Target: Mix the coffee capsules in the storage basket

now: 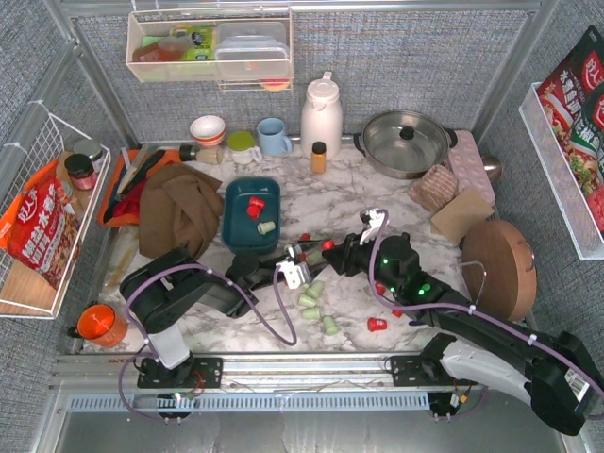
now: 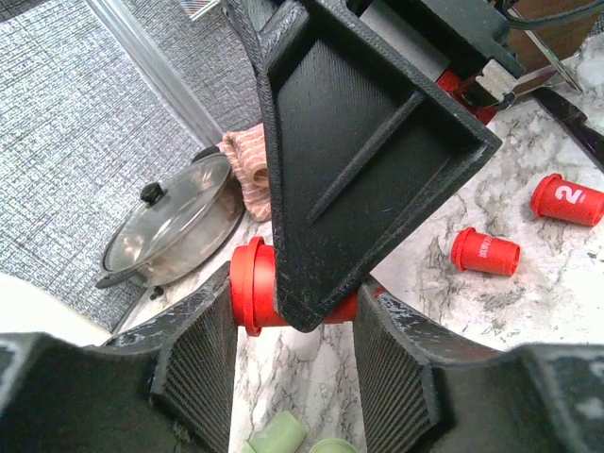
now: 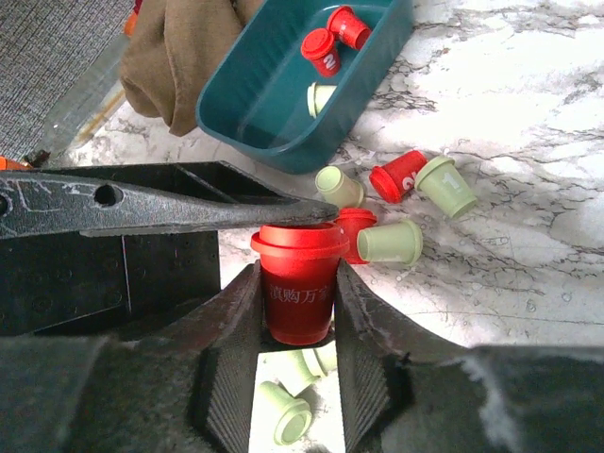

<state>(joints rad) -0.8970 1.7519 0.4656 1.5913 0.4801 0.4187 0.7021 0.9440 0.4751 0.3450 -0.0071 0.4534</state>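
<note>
A red coffee capsule (image 3: pixel 298 247) hangs above the marble between both grippers. My right gripper (image 3: pixel 297 274) is shut on its sides. My left gripper (image 2: pixel 294 293) spans it lengthwise, one pad on the rim, the other at the base (image 2: pixel 247 288). In the top view they meet at mid-table, left gripper (image 1: pixel 307 255) facing right gripper (image 1: pixel 330 247). The teal storage basket (image 1: pixel 230 226) holds two red capsules and a green one (image 3: pixel 321 97). Loose green capsules (image 1: pixel 311 302) and red ones (image 1: pixel 377 324) lie on the table.
A brown cloth (image 1: pixel 179 212) lies against the basket's left side. Behind stand a lidded pot (image 1: pixel 404 142), a white thermos (image 1: pixel 321 113), an amber bottle (image 1: pixel 319 157) and a blue mug (image 1: pixel 274 137). An orange cup (image 1: pixel 99 324) sits front left, a round wooden lid (image 1: pixel 498 269) at right.
</note>
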